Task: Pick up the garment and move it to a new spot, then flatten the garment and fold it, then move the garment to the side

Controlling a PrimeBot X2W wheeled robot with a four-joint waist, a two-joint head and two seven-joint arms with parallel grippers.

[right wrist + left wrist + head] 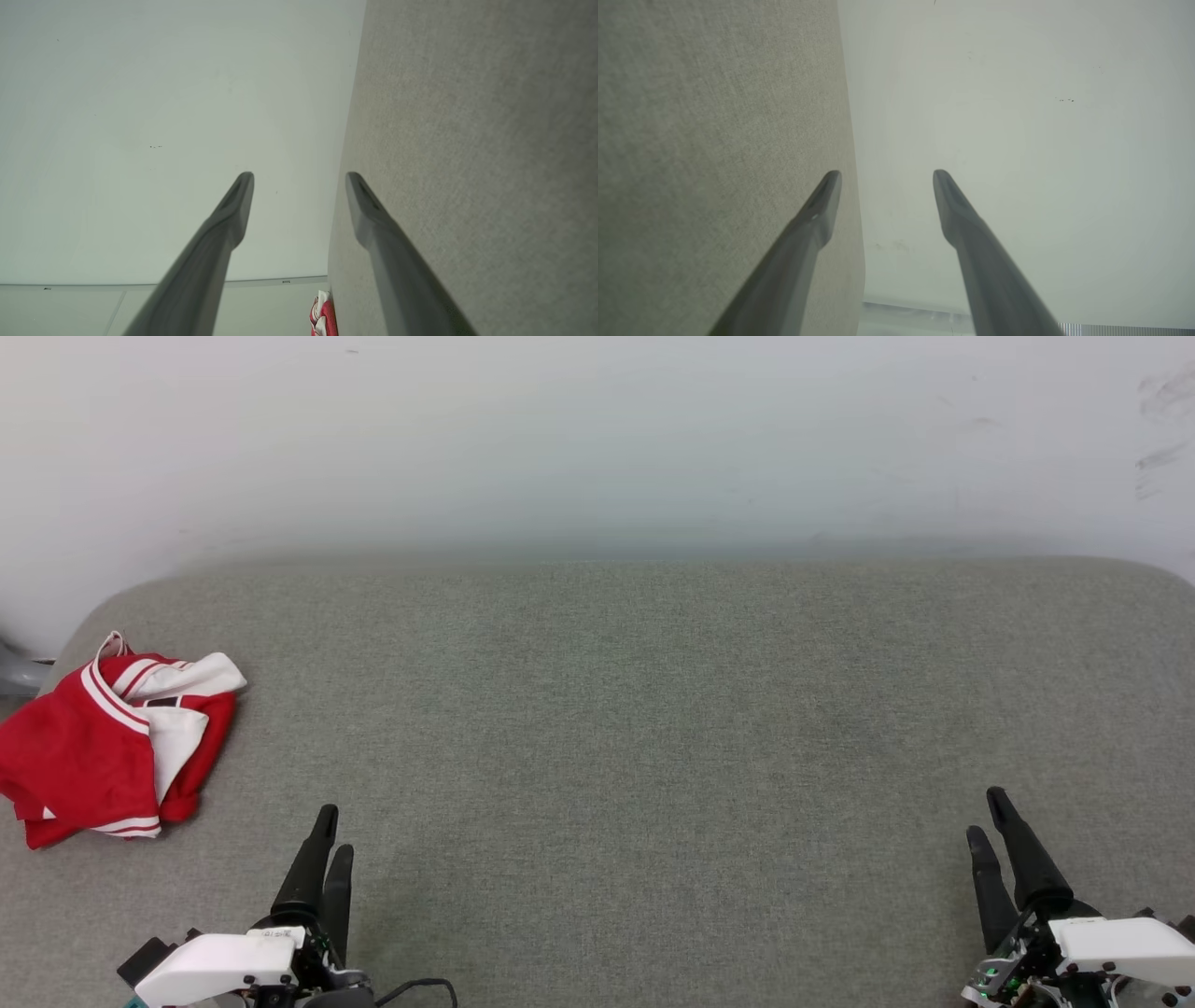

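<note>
Claws sat nearest, both low at the front edge of the grey fabric surface [635,728], fingers pointing away across it. The left claw [336,831] was narrow, its two dark fingers drawn close and holding nothing. The right claw [984,812], at the opposite front corner, held nothing either. Its fingers stood open.

Farther back and off to the left lay the garment [93,756], a rumpled red heap with a white sleeve and striped trim turned up on top, close against the surface's left end. It lay ahead of the left claw and to that claw's outer side, near it. It was well apart from the right claw, which had the whole width to cross. The heap ran roughly front to back, with what looked like the neckline away and a striped hem toward the robot.

To my eye the pick-up was not yet begun, and the left arm was the one placed for it, reaching forward and outward. Behind everything rose a plain white wall [597,448].
</note>
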